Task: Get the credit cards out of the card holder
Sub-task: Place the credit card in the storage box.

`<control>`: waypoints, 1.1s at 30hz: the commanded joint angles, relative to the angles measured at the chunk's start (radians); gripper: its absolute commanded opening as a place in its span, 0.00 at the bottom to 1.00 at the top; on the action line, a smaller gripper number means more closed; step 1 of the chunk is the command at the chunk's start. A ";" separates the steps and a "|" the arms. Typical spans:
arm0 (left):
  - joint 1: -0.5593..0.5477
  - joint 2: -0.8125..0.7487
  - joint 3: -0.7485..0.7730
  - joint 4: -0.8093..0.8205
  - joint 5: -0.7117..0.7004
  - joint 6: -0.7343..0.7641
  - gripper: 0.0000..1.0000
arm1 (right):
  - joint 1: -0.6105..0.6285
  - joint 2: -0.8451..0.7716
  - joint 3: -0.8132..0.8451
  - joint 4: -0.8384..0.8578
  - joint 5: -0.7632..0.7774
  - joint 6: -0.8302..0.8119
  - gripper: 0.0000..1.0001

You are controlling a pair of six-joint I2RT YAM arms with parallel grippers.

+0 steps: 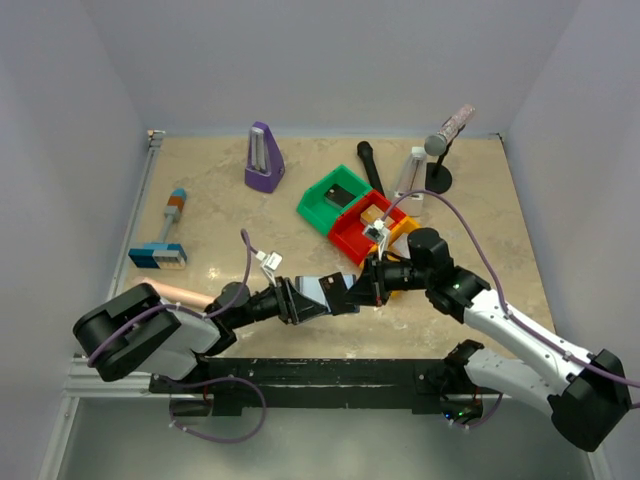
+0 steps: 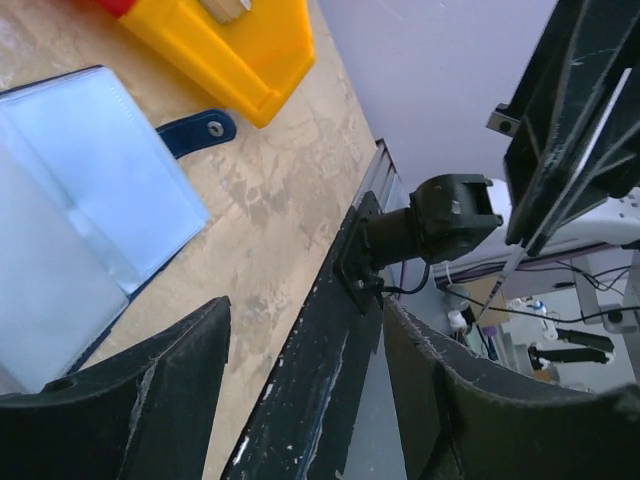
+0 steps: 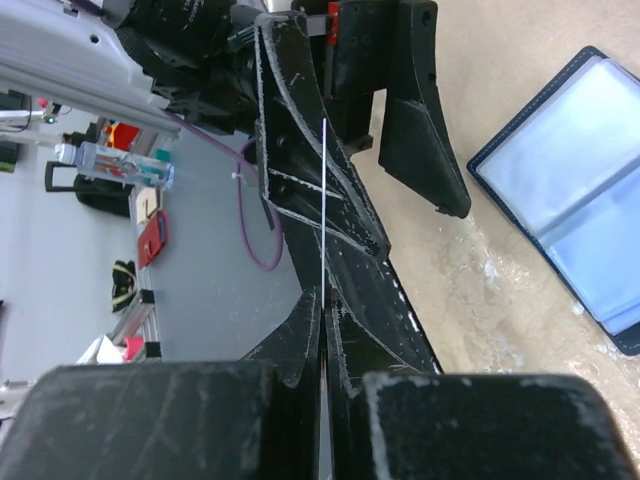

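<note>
The card holder (image 2: 95,200) lies open on the table, pale blue-grey panels up and navy snap tab (image 2: 196,131) toward the yellow bin. It also shows in the right wrist view (image 3: 585,175) and between the two arms from above (image 1: 326,290). My left gripper (image 2: 308,310) is open and empty, over the holder. My right gripper (image 3: 323,300) is shut on a thin credit card (image 3: 324,200), seen edge-on as a white line, held off the table above the holder (image 1: 372,278).
Green (image 1: 335,197), red (image 1: 358,230) and yellow (image 1: 398,228) bins stand just behind the holder. Farther back are a purple metronome (image 1: 264,158), a black microphone (image 1: 370,165) and a small stand (image 1: 438,160). A brush with a blue head (image 1: 157,256) lies at the left. The black front rail (image 2: 310,380) runs along the table's front edge.
</note>
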 commanded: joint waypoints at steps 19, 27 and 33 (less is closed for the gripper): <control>0.007 -0.193 -0.034 0.341 0.033 0.057 0.61 | -0.002 0.040 0.035 0.077 -0.115 0.022 0.00; 0.007 -0.206 -0.001 0.338 0.070 0.054 0.46 | -0.001 0.052 0.020 0.115 -0.141 0.050 0.00; 0.007 -0.213 0.006 0.340 0.079 0.046 0.46 | -0.002 0.062 0.020 0.117 -0.144 0.053 0.00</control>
